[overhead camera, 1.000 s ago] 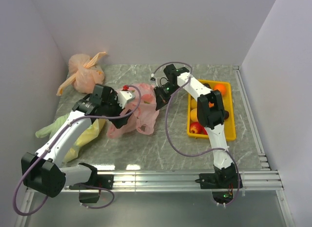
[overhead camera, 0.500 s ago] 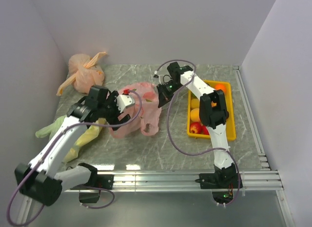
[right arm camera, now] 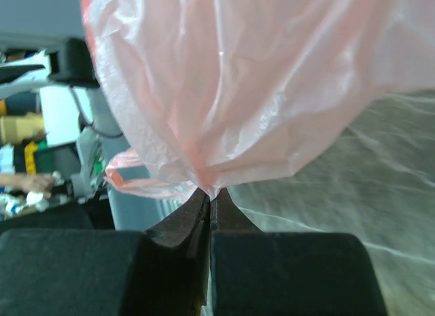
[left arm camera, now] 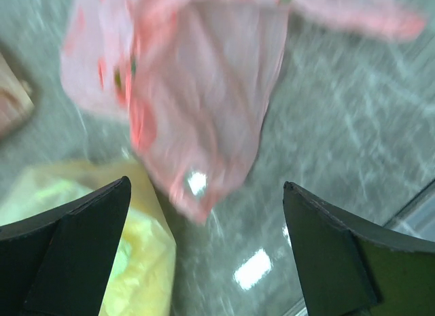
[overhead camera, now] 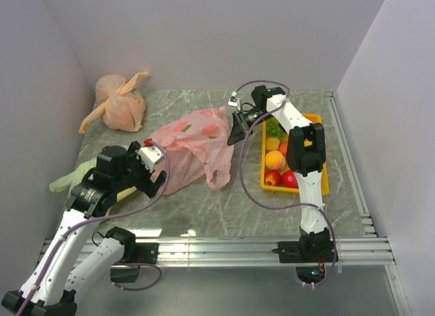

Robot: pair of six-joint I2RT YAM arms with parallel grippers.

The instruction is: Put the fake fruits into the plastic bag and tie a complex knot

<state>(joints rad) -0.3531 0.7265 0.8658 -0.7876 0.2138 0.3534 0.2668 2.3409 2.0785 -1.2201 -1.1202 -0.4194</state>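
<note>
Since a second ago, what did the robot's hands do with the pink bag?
The right hand, shut on the pink bag, pulled it right, stretching the bag out. The open left hand drew back toward the near left, off the bag. The orange bag and fruit tray stayed put.

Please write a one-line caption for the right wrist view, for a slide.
Right gripper pinching the pink plastic bag, its film bunched above the closed jaws.

Plastic bag (right arm camera: 231,92) thin, crinkly, translucent; table (overhead camera: 231,207) glossy marble-look.
</note>
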